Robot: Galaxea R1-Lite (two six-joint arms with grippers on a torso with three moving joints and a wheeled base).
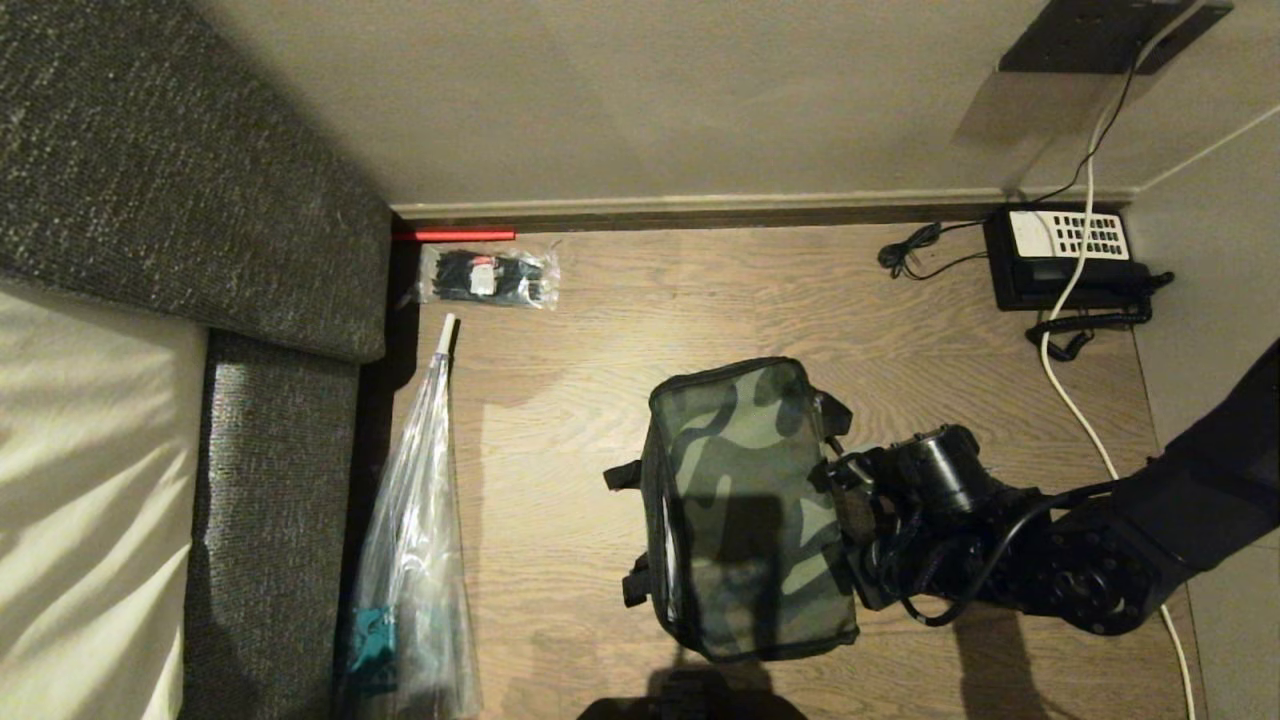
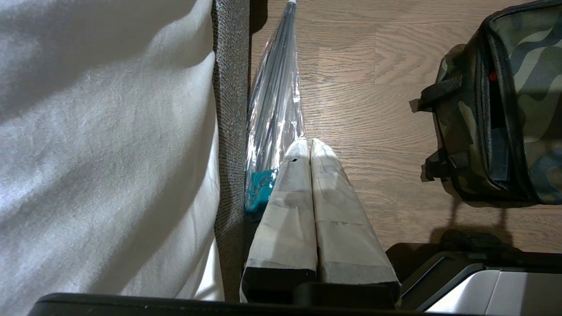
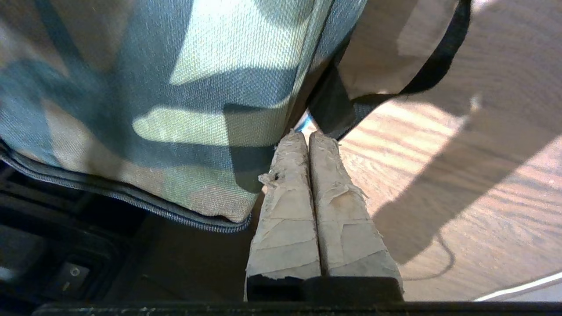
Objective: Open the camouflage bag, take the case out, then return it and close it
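Observation:
The camouflage bag (image 1: 745, 500) stands on the wooden floor, its patterned top facing up. My right gripper (image 1: 838, 478) is at the bag's right side, closer to its near corner. In the right wrist view the gripper (image 3: 308, 135) is shut, its taped fingertips pressed together beside the lid (image 3: 153, 87) and a black strap (image 3: 342, 109). A light-blue sliver (image 3: 304, 124) shows just past the tips; whether they pinch it I cannot tell. The lid's zip edge (image 3: 193, 219) stands over a dark gap. The case is hidden. My left gripper (image 2: 307, 142) is parked, shut, left of the bag (image 2: 518, 101).
A grey sofa (image 1: 180, 180) lines the left side, with a clear plastic bag (image 1: 415, 540) lying against it. A small packet of black parts (image 1: 488, 277) and a red stick (image 1: 455, 235) lie by the back wall. A black telephone (image 1: 1065, 255) and a white cable (image 1: 1075, 400) are at right.

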